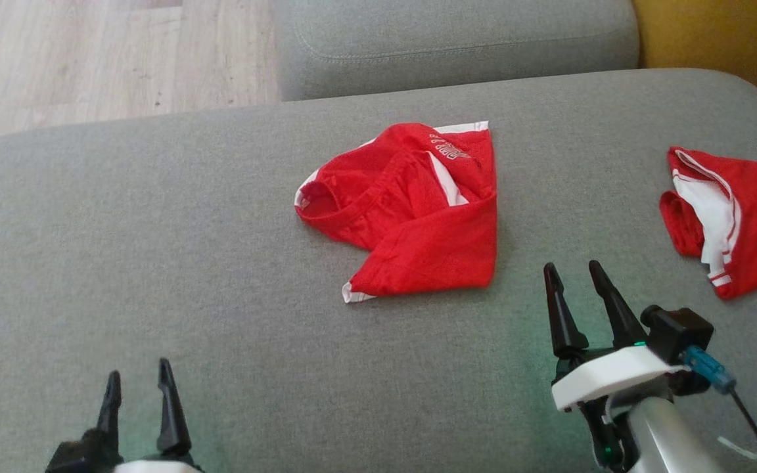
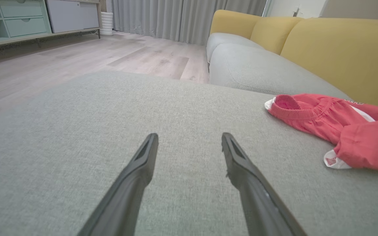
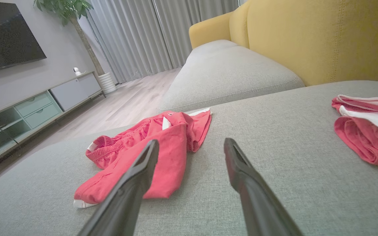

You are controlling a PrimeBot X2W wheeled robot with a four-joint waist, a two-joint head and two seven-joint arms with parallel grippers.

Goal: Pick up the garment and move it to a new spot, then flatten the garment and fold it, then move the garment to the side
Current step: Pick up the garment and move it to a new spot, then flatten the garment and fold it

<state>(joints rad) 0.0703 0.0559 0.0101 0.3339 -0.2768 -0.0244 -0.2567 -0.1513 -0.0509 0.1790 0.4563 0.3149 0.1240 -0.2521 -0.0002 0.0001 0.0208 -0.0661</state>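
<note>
The red garment (image 1: pixel 418 217) carries a short line of white lettering (image 1: pixel 442 146) near its upper edge in the head view. It lies upside down and is too small and blurred to make out. No text can be read.

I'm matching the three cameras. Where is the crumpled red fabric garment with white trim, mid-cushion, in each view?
Head view: crumpled red garment, centre.
Left wrist view: garment, right edge, mid-height.
Right wrist view: garment, left of centre, mid-height.
Shared landmark: yellow upholstered sofa back, top right in all three, beyond the grey cushion.
</note>
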